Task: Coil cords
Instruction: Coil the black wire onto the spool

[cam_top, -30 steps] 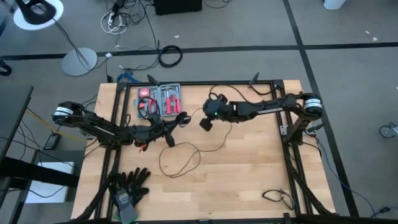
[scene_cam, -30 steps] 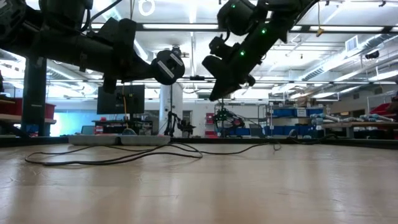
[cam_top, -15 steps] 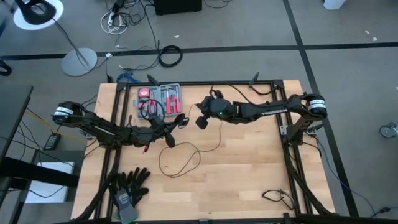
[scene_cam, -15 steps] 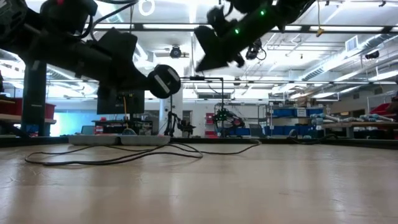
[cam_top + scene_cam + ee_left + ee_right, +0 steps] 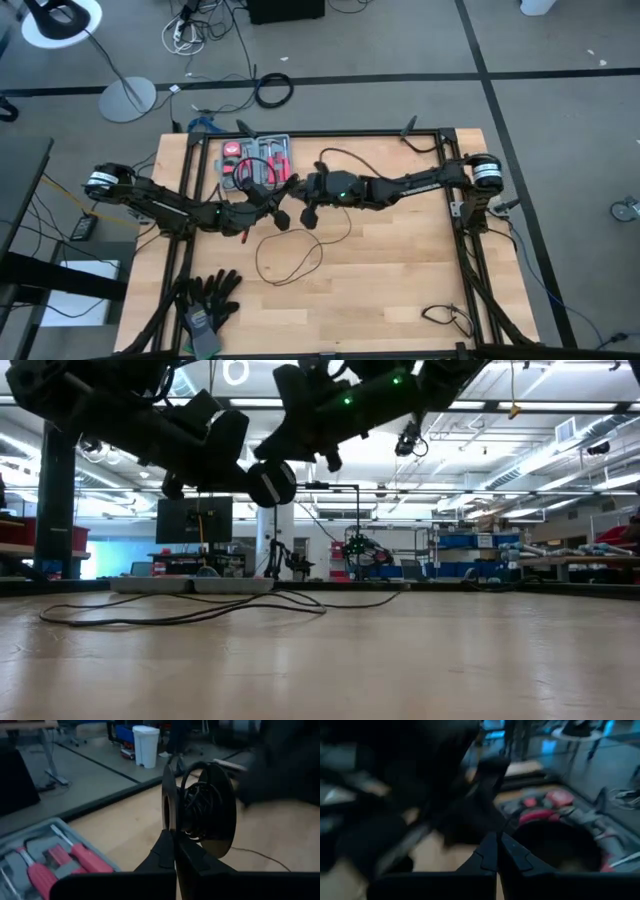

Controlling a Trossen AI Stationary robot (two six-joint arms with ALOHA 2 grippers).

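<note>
- While the left gripper (image 5: pixel 175 837) has its fingers pressed together on the rim of the round black spool (image 5: pixel 200 810), that disc stands on edge just beyond the fingertips, its flat faces turned sideways and a bundle of wire already wound on its hub.
- Beside it, the right gripper (image 5: pixel 309 215) hovers just across from the left fingertips, fingers closed; whether they pinch the cord there I cannot tell, since its own wrist view is blurred.
- Below and past both sets of fingers, much of the thin black cord (image 5: pixel 290 262) lies loose on the wooden table (image 5: pixel 400 280), in one open loop with a strand trailing back up toward the right gripper.
- Judged from this, coiling is partly done: some turns sit on the spool, and the loose loop remains to be wound.
- Seen from table height, the slack cord (image 5: pixel 180 610) runs long and low across the table, its long axis roughly side to side under the raised grippers.
</note>
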